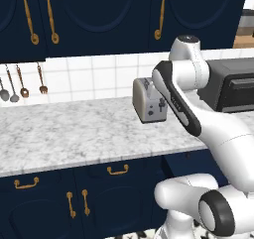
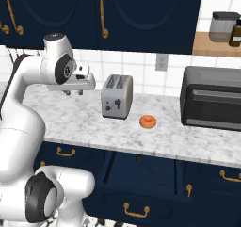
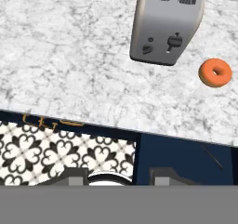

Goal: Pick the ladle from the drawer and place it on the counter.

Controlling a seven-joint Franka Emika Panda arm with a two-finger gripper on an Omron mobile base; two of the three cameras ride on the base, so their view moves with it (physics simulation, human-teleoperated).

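One slim black ladle (image 2: 151, 170) with a wire-thin handle lies inside the wide navy-blue drawer (image 2: 141, 183), which stands pulled out below the counter edge; the handle runs slantwise across the drawer's dark floor. In the hand view a thin dark line at the right of the open drawer (image 3: 186, 160) is the same ladle (image 3: 211, 156), though its bowl cannot be made out there. A small curved brass pull (image 2: 136, 211) sits on the drawer front.

Above the drawer runs the long white-and-grey speckled marble counter (image 2: 80, 120) with its thick pale edge. On it stand a grey two-slot toaster (image 2: 116, 97), an orange ring-shaped doughnut (image 2: 148, 121) just to the right of the toaster, and a dark boxy toaster oven (image 2: 212, 103) further right. Brown-handled forks and silver spoons (image 1: 20, 82) hang on the white tiled wall at the far left.

The white arm's two-finger gripper (image 2: 73, 93) hangs in front of the counter's edge, high over the left side of the drawer and well apart from the ladle. Its two small dark fingertips (image 3: 76, 177) rise at the bottom of the hand view with a clear gap between them, partly spread, and nothing sits between them or touches them. Beneath them the hand view looks down on the counter's edge, the patterned black-and-white floor tiles (image 3: 60, 148) and the drawer's near corner.
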